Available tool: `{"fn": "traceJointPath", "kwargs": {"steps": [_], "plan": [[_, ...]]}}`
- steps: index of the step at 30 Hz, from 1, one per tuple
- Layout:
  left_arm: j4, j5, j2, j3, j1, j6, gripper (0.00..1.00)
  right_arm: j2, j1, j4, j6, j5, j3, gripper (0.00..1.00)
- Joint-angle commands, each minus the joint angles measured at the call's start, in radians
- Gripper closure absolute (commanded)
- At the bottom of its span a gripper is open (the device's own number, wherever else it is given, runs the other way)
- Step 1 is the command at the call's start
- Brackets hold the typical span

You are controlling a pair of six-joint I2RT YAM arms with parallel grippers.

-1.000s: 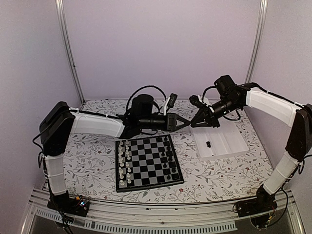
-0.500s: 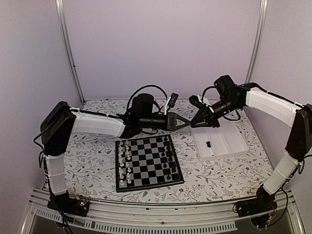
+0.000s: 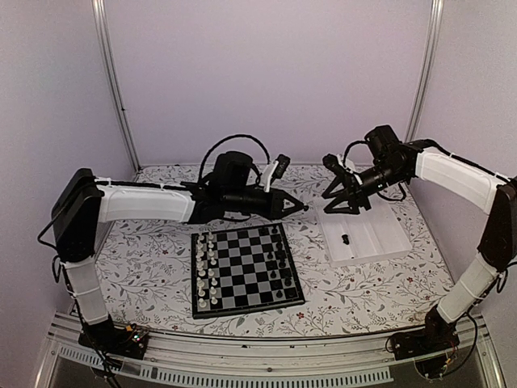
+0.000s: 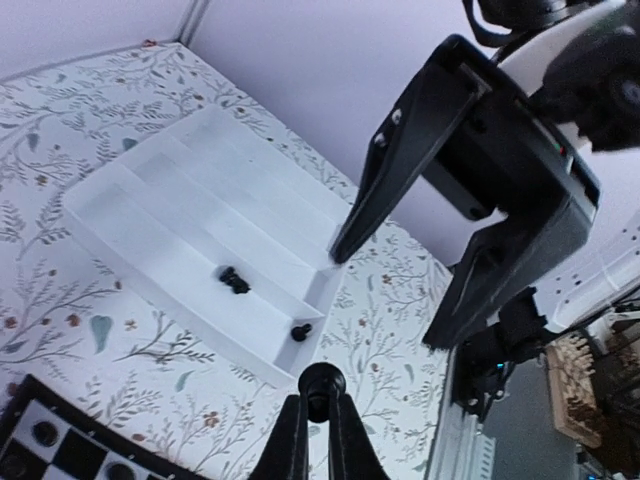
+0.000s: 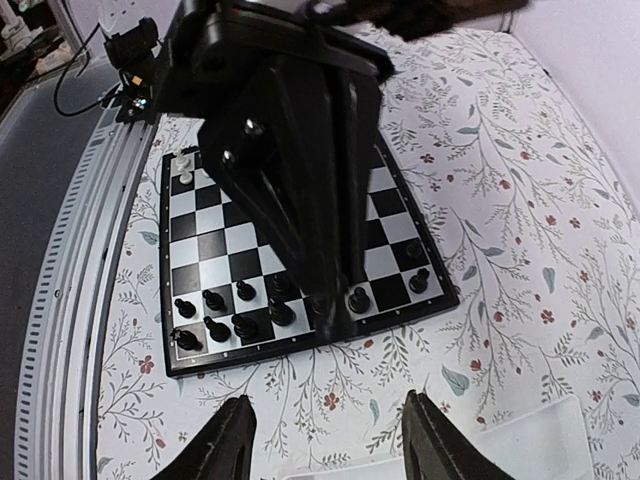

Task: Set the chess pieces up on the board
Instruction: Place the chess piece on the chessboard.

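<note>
Your board point(image 3: 246, 271) is mostly set: white men point(image 3: 212, 257) fill its left files, and black pieces point(image 3: 284, 275) line the right edge with gaps. The tray point(image 3: 380, 242) beside it holds two loose pieces point(image 4: 235, 280). Your right gripper point(image 5: 330, 440) hangs near the tray's far corner, jaws apart and empty. Your left gripper point(image 4: 320, 408) pinches one black piece point(image 4: 322, 382) just beyond the board's far right corner — bound for a gap, I'd judge.
</note>
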Motion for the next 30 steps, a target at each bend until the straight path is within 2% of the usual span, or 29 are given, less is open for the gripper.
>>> {"fn": "traceJointPath", "kwargs": {"steps": [1,5,9,14,30], "plan": [[-0.279,-0.242,-0.139,-0.036,-0.002,0.223,0.96,-0.102,-0.107,0.009,0.032,-0.048,-0.037,0.46],[-0.470,-0.390,-0.183,-0.072,-0.006,0.293,0.96,-0.137,-0.178,0.150,0.121,-0.033,-0.161,0.43],[-0.600,-0.497,-0.184,-0.104,-0.011,0.306,0.96,-0.147,-0.189,0.277,0.224,0.059,-0.249,0.43],[-0.623,-0.512,-0.161,-0.107,-0.018,0.303,0.95,-0.145,-0.189,0.341,0.243,0.159,-0.305,0.42],[-0.717,-0.555,0.110,0.156,-0.031,0.367,0.95,-0.119,-0.189,0.340,0.203,0.207,-0.330,0.41]]}}
